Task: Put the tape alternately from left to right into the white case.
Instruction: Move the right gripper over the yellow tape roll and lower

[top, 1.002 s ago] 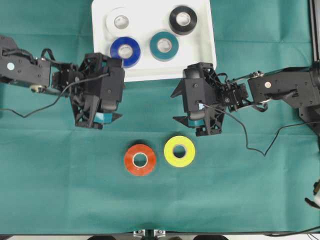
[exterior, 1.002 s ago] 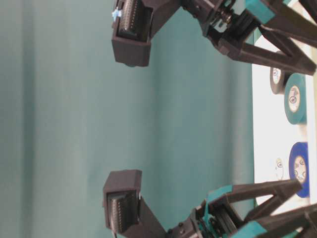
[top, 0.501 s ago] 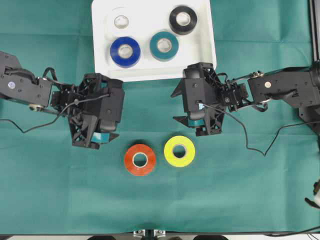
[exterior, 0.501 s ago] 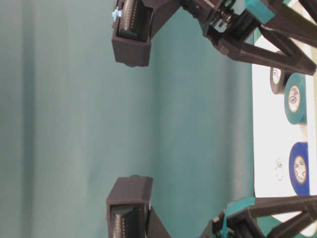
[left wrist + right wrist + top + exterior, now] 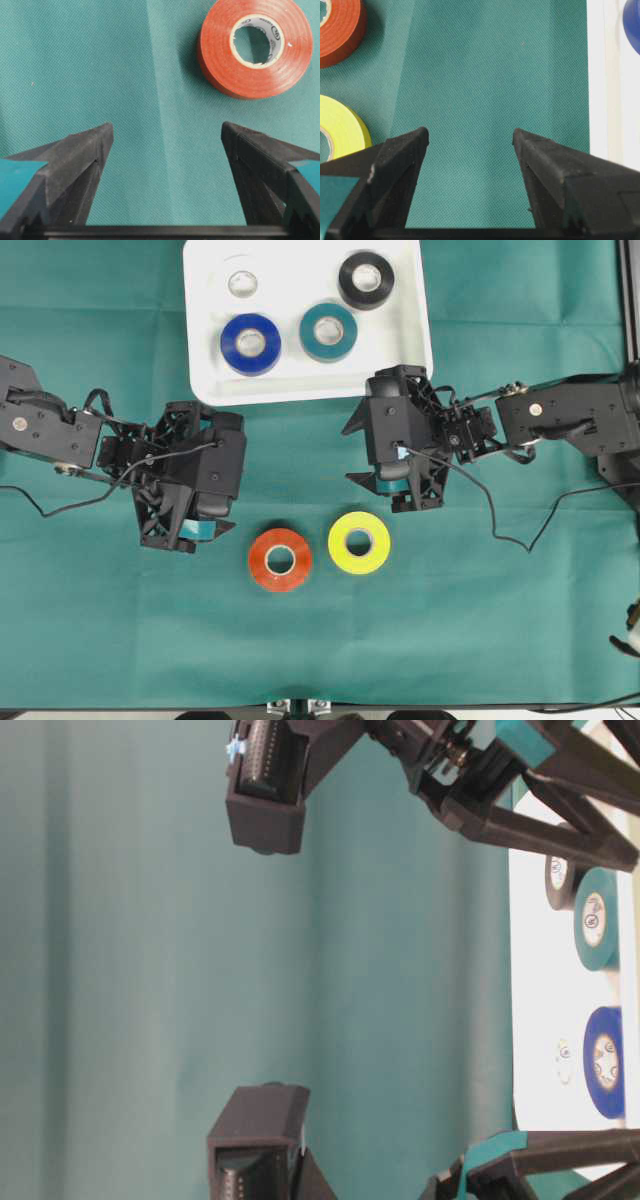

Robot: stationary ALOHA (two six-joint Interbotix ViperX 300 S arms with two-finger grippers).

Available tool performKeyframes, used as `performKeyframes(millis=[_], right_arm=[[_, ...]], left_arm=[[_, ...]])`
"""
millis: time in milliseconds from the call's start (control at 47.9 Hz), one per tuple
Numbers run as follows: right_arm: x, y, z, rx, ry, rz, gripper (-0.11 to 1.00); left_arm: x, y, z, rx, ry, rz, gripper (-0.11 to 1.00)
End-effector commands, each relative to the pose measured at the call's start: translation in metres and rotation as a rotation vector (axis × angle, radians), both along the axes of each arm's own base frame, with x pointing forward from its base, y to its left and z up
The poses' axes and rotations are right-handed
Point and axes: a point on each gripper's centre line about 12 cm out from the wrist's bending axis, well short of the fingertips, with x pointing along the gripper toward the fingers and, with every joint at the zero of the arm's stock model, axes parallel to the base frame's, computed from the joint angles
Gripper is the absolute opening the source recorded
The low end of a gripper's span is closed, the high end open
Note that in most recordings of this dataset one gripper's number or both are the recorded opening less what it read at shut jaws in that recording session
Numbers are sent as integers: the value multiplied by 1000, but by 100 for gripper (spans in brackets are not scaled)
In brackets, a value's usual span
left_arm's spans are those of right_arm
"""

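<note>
The white case (image 5: 300,392) at the back holds white (image 5: 241,283), blue (image 5: 250,343), teal (image 5: 328,332) and black (image 5: 365,279) tape rolls. Red tape (image 5: 280,559) and yellow tape (image 5: 359,542) lie flat side by side on the green cloth in front. My left gripper (image 5: 200,490) hangs open and empty over the cloth, left of the red roll. In the left wrist view that gripper (image 5: 166,129) has the red roll (image 5: 250,80) ahead and to the right of its fingertips. My right gripper (image 5: 400,455) is open and empty just behind the yellow roll (image 5: 342,127), with the case rim (image 5: 612,90) beside it.
Green cloth covers the whole table. Both arms' cables trail over it, the right one (image 5: 520,535) looping near the yellow roll. In the table-level view one finger (image 5: 265,790) of the right gripper shows at the top and one finger (image 5: 250,1150) of the left at the bottom.
The left gripper has moved away from the case's front edge toward the red roll, staying open. The right arm has not moved.
</note>
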Motion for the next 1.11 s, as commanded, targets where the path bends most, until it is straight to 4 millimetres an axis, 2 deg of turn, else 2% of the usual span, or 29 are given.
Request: performKeyframes(millis=[0, 125, 563, 1085], right_arm=[[2, 1, 12, 8, -39, 1, 76], [2, 5, 12, 14, -38, 6, 76], [-6, 50, 11, 91, -18, 57, 75], [-5, 64, -11, 113, 54, 52, 76]], left_arm=[[2, -2, 8, -7, -25, -1, 49], [3, -2, 8, -7, -27, -1, 48], [4, -2, 8, -8, -31, -1, 49], [2, -2, 7, -7, -27, -1, 49]])
